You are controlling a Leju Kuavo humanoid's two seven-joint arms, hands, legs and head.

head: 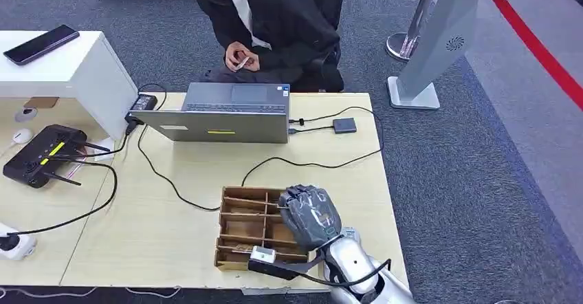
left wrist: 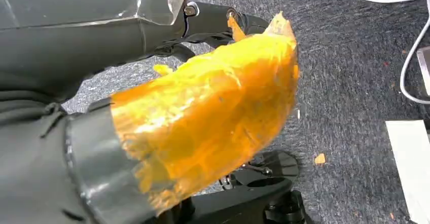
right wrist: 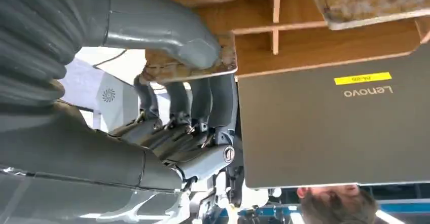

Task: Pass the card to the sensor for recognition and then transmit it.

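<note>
Wooden divider tray (head: 242,230) near the table's (head: 206,173) 6 o'clock edge; right hand (head: 311,216) over the tray's 3 o'clock end, thumb and fingers (right wrist: 203,100) pinching a card (right wrist: 190,64) (brownish, mottled); another card (right wrist: 365,1) lies on the tray; grey laptop (head: 227,115) at 12 o'clock; person (head: 275,15) seated behind it; left hand (left wrist: 152,107) hangs over carpet, wrapped in orange film, grip state can't tell.

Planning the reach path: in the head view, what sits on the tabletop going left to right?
Black controller with antennas → laptop → wooden divider tray → right robot hand, holding a card in the right wrist view → small black sensor box.
</note>
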